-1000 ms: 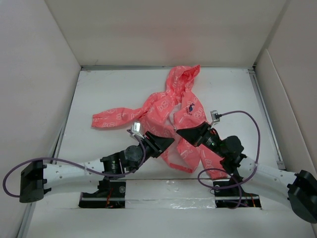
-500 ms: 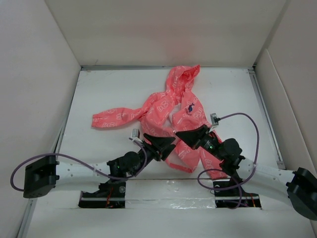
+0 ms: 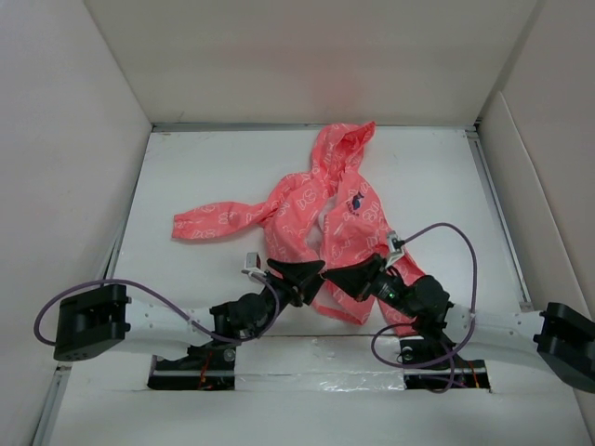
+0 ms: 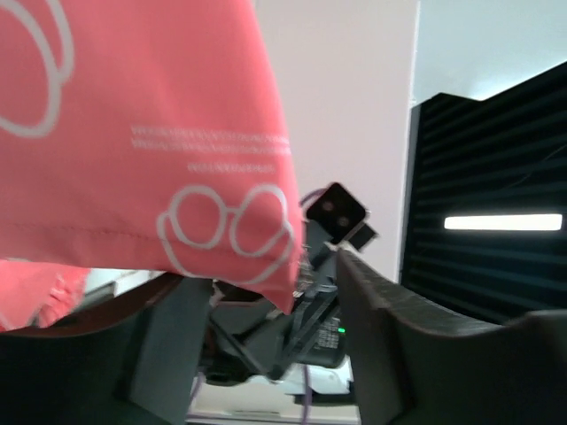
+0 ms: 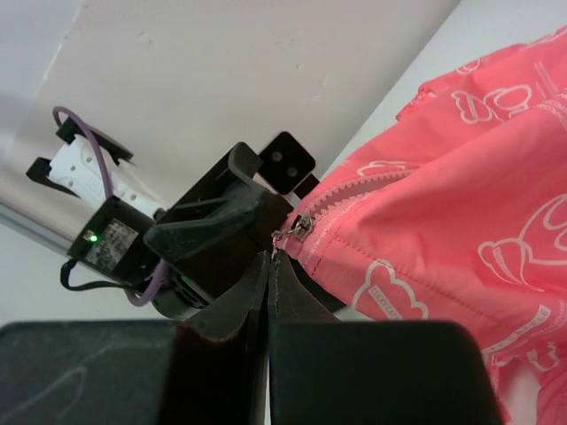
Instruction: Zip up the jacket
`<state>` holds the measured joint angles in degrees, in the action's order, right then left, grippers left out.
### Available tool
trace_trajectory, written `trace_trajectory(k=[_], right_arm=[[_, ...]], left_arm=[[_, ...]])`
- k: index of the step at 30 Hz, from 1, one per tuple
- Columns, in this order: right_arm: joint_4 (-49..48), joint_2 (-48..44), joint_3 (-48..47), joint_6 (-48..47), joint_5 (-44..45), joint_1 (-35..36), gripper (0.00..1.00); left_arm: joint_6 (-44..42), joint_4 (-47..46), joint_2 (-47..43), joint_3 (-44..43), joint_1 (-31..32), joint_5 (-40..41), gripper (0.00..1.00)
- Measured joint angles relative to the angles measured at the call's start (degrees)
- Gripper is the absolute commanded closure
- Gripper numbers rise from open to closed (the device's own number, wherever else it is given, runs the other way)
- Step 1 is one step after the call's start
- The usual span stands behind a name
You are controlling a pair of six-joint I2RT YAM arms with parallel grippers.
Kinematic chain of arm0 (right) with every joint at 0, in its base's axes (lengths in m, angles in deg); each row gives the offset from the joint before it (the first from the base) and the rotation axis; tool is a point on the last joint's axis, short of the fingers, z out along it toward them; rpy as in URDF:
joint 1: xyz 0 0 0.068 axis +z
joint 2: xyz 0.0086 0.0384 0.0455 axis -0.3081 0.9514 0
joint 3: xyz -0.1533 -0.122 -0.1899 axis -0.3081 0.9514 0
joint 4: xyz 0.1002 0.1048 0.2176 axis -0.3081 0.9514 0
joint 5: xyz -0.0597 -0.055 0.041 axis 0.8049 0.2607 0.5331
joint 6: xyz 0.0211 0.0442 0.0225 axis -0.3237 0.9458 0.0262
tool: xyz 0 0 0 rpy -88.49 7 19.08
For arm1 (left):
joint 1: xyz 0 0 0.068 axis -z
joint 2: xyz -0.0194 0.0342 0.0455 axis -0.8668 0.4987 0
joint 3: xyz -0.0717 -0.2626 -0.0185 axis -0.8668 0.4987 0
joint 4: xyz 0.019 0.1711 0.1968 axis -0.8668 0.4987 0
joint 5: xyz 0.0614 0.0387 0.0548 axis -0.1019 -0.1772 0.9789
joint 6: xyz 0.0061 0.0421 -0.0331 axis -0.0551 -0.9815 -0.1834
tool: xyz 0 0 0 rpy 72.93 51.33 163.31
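The coral-pink jacket lies on the white table with its hood at the far end and one sleeve spread to the left. My two grippers meet at its lower front hem. My right gripper is shut, and its fingertips pinch the small metal zipper pull at the bottom of the zipper. My left gripper is open. A corner of the jacket's hem hangs between its spread fingers, not pinched.
White walls enclose the table on three sides. A purple cable loops over my right arm. Another cable runs along my left arm. The arm bases sit at the near edge.
The right gripper has moved toward the near edge and closer to the left one. The right one has drawn the jacket's lower hem with it. The left arm's elbow has swung right.
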<state>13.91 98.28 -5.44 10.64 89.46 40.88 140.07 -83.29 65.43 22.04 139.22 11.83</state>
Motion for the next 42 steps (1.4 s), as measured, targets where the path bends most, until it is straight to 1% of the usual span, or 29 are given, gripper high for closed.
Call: trace_trajectory(k=[2,4,5,7,8,11,13,14,16,17,19,20,24,29,32,37,39,42], right_arm=[[-1.0,0.9,0.6,0.3,0.7,1.1,1.0],[-1.3,1.1,0.8,0.7,1.2,1.4,1.0],[-1.5,1.0,0.8,0.9,1.5,1.4,1.0],[-1.5,0.9,0.8,1.0,1.8,1.5,1.0],[-1.5,0.8,0.8,1.0,1.9,1.5,1.0],[-0.9,-0.2,0.8,1.0,2.4,1.6,1.0],[-0.7,-1.1,0.8,0.9,2.9,1.6,1.0],[-0.5,-1.5,0.8,0.9,3.1,1.6,1.0],[0.0,-2.1,0.8,0.9,3.3,1.6,1.0],[0.3,-2.3,0.8,0.9,3.4,1.6,1.0],[0.8,-2.4,0.8,0.9,3.5,1.6,1.0],[1.0,-2.4,0.8,0.9,3.5,1.6,1.0],[1.4,-2.4,0.8,0.9,3.5,1.6,1.0],[1.4,-1.6,0.8,1.0,3.5,1.6,1.0],[1.9,-1.9,0.7,1.4,3.5,1.6,1.0],[13.7,-8.4,-2.1,1.9,1.8,0.3,1.0],[20.0,-11.6,-3.8,2.3,-1.1,-2.4,1.0],[26.5,-13.2,-7.5,2.8,-7.5,-7.1,1.0]], left_arm=[[-0.2,0.2,-1.5,0.3,1.7,2.0,0.54],[-0.3,1.1,-3.5,0.8,3.0,4.0,0.56],[-0.3,1.5,-4.3,0.9,3.3,4.8,0.61],[-0.2,1.9,-5.4,1.2,3.4,6.0,0.63],[-0.3,1.9,-5.6,1.4,3.4,6.4,0.69],[-0.5,2.3,-5.5,1.5,3.4,7.0,0.78],[-0.7,2.4,-5.3,1.5,3.4,7.1,0.8],[-0.7,2.4,-5.2,1.5,3.4,7.1,0.84],[-0.9,2.5,-5.2,1.6,3.4,7.1,0.88],[-0.9,2.5,-5.2,1.6,3.4,7.1,0.91],[-1.2,2.5,-5.2,1.6,3.4,7.1,0.95],[-1.3,2.6,-5.2,1.6,3.4,7.1,1.0],[-2.8,3.0,-5.5,1.6,3.4,7.1,1.0],[-7.2,3.3,-6.0,1.6,3.4,7.0,1.0],[-9.6,6.3,-7.8,1.3,3.4,5.7,1.0],[-13.6,13.7,-13.3,0.4,3.4,2.2,1.0],[-15.3,16.9,-15.1,-1.2,3.3,0.8,1.0],[-17.1,20.1,-15.0,-3.2,3.3,-0.7,1.0]])
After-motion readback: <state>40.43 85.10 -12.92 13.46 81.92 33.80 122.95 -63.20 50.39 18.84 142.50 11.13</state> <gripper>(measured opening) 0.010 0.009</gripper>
